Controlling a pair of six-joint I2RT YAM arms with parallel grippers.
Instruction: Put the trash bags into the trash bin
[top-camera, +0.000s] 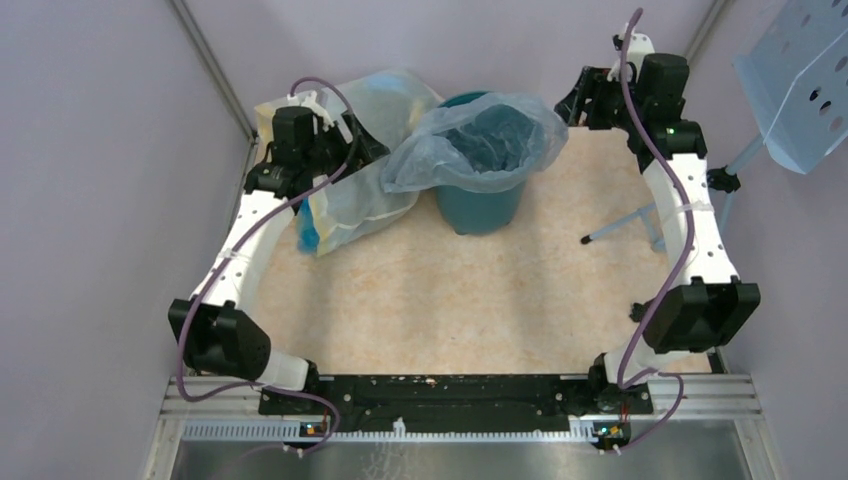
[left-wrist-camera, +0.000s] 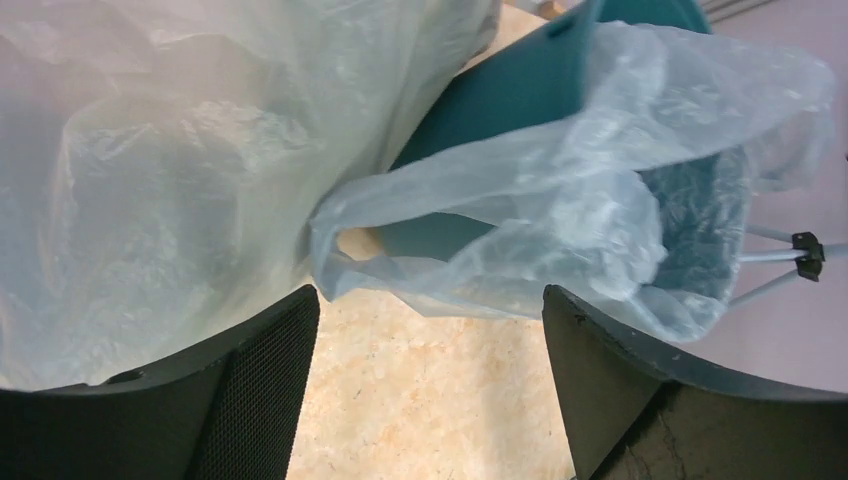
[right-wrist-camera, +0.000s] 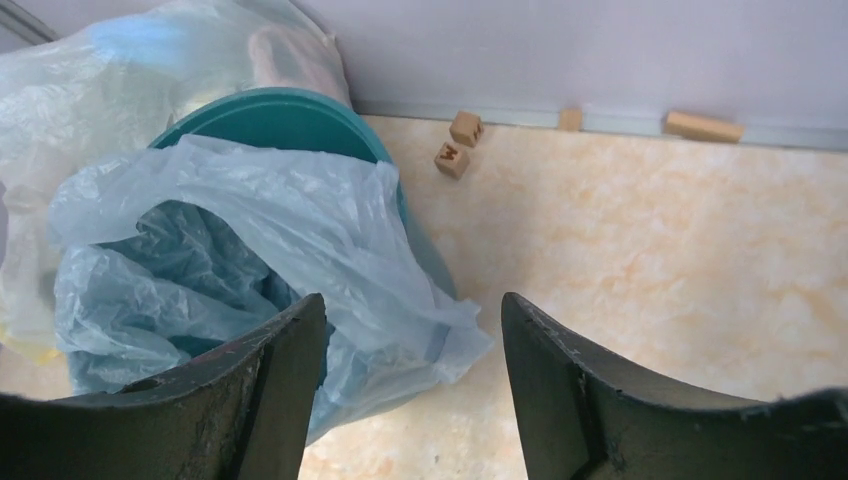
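Observation:
The dark teal trash bin (top-camera: 480, 212) stands upright at the back middle of the table. The pale-blue trash bag (top-camera: 470, 140) lines its mouth, and its loose edges hang out over the rim on both sides. My left gripper (top-camera: 368, 150) is just left of the bin, open. In the left wrist view my left gripper (left-wrist-camera: 430, 300) holds nothing, and the bag (left-wrist-camera: 560, 220) droops beyond the fingertips against the bin (left-wrist-camera: 510, 100). My right gripper (top-camera: 583, 100) is right of the bin. It is open (right-wrist-camera: 412, 305), with a bag (right-wrist-camera: 300, 230) corner hanging free ahead of it beside the bin (right-wrist-camera: 280, 120).
A large yellowish translucent bag (top-camera: 350, 195) leans against the bin's left side, behind my left gripper. Small wooden blocks (right-wrist-camera: 452, 158) lie by the back wall. A thin tripod leg (top-camera: 620, 228) and a blue perforated panel (top-camera: 800, 80) are at the right.

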